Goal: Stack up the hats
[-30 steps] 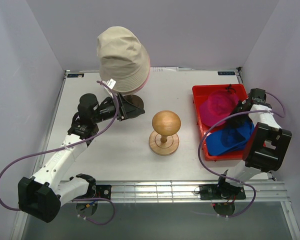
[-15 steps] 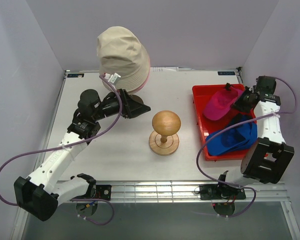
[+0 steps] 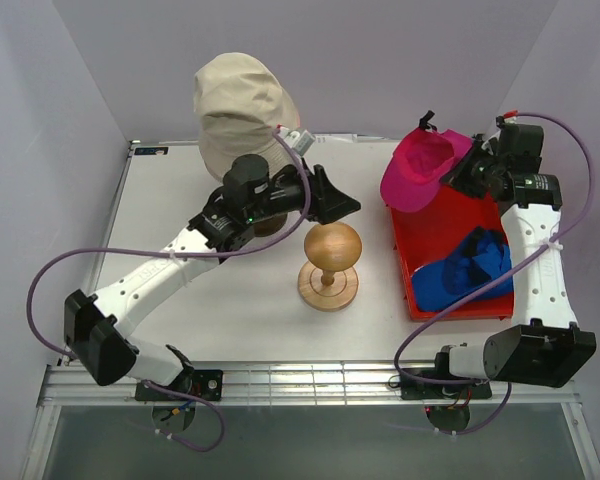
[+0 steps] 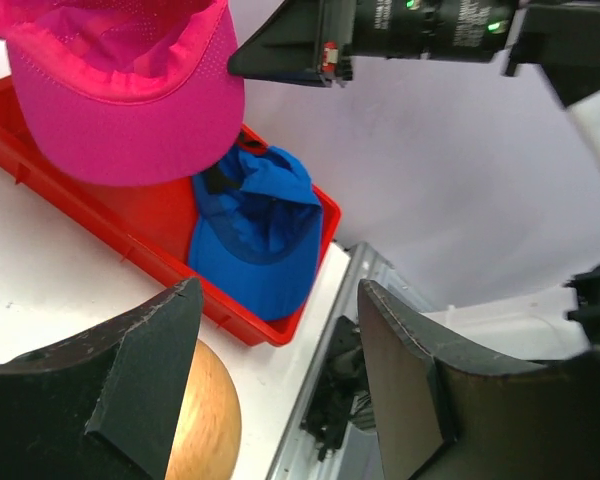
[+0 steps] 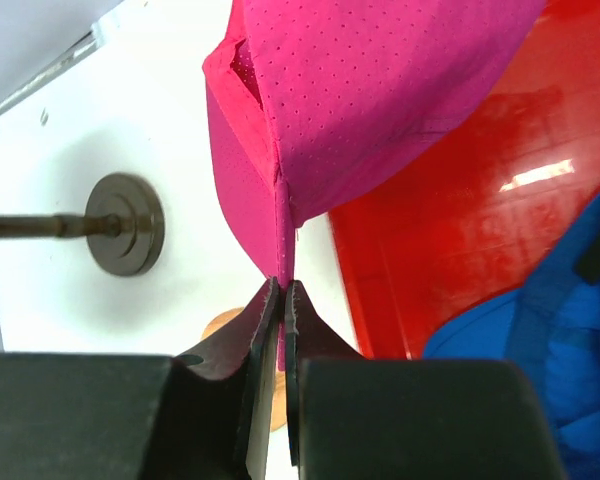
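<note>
While the beige bucket hat [image 3: 242,110] sits domed at the back left of the counter [image 3: 380,330], your right hand [image 3: 462,170] pinches the perforated magenta cap [image 3: 420,168] by its edge above the red tray [image 3: 430,230]. The blue cap [image 3: 467,272] lies crumpled in that tray; your left hand [image 3: 338,205] gapes, empty.

Red tray [image 3: 448,228] on white bench [image 3: 230,300], right side. Left of it, 1 wooden form [image 3: 332,245] upright on round base [image 3: 328,288].
</note>
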Robot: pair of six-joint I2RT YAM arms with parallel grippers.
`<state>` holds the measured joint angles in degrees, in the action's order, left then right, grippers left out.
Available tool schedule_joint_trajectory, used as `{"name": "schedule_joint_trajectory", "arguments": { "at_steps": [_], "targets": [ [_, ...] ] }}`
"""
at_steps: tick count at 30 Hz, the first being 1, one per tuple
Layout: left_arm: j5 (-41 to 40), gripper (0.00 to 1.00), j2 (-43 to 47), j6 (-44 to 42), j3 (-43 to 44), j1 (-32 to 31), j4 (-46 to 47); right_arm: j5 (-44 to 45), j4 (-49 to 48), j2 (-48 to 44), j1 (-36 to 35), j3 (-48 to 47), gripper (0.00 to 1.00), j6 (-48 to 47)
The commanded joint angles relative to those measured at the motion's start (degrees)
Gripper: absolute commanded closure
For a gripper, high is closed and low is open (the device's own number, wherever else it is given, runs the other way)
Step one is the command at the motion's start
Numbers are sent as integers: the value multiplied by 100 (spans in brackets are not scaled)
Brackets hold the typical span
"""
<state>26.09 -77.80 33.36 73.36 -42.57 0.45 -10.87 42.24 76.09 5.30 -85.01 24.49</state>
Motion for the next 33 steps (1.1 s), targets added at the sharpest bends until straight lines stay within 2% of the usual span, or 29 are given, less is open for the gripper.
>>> {"name": "schedule_joint_trajectory", "arguments": {
  "at_steps": [1, 7, 15, 17, 21, 33],
  "targets": [
    [-587, 26, -471, -637, 756, -401, -395, 313, 179, -226, -354, -332, 92, 91],
    [-1376, 25, -1622, -1455, 1610, -972, -633, 375, 136, -332, -722, -349, 92, 240],
    [-2449, 24, -2546, -2167, 2558, -1543, -783, 507, 74, -315, -1092, -402, 92, 398],
    [-3088, 24, -2818, -2421, 2770, -1675, -923, 568, 91, -306, -1154, -446, 92, 416],
    [-3882, 24, -3109, -2747, 3105, -1930, -1064, 613, 127, -314, -1207, -534, 92, 434],
    [-5043, 30, -3540, -3196, 3667, -2177, -1187, 499, 83, -438, -1356, -464, 92, 513]
  ]
}}
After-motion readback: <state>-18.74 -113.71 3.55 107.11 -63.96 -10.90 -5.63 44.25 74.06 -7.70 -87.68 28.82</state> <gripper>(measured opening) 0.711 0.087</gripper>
